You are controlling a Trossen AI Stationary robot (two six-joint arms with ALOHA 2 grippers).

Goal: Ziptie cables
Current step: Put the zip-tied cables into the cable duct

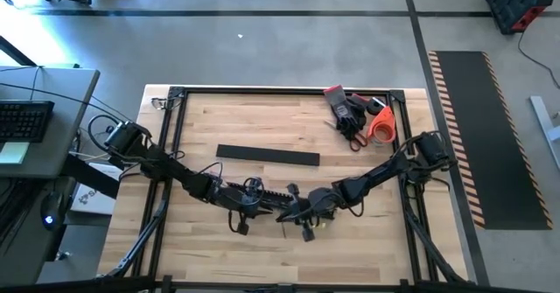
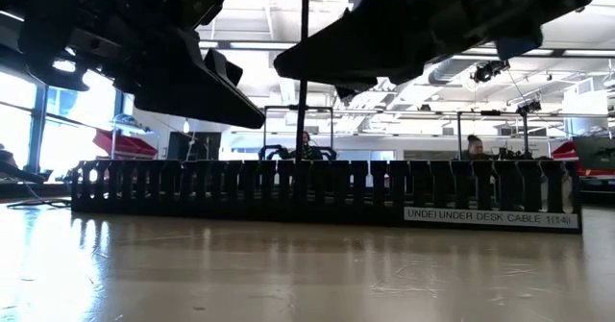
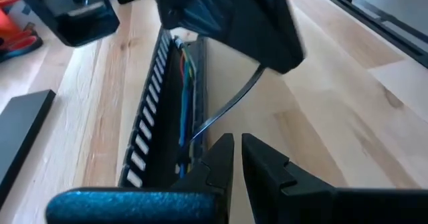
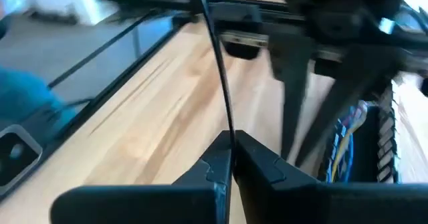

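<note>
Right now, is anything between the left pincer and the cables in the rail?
A thin black strap: the left pincer hovers shut, clear of the cables in the slotted rail. The right pincer pinches the thin black strap.

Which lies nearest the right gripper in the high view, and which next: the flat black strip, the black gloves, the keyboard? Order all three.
From the right gripper:
1. Flat black strip, mid-table, just beyond the gripper.
2. Black gloves, far right corner of the table, by the orange tool.
3. Keyboard, off the table on the left desk.

Black slotted rail (image 2: 317,189) with white label (image 2: 490,218) across wooden table (image 2: 288,274)
</note>
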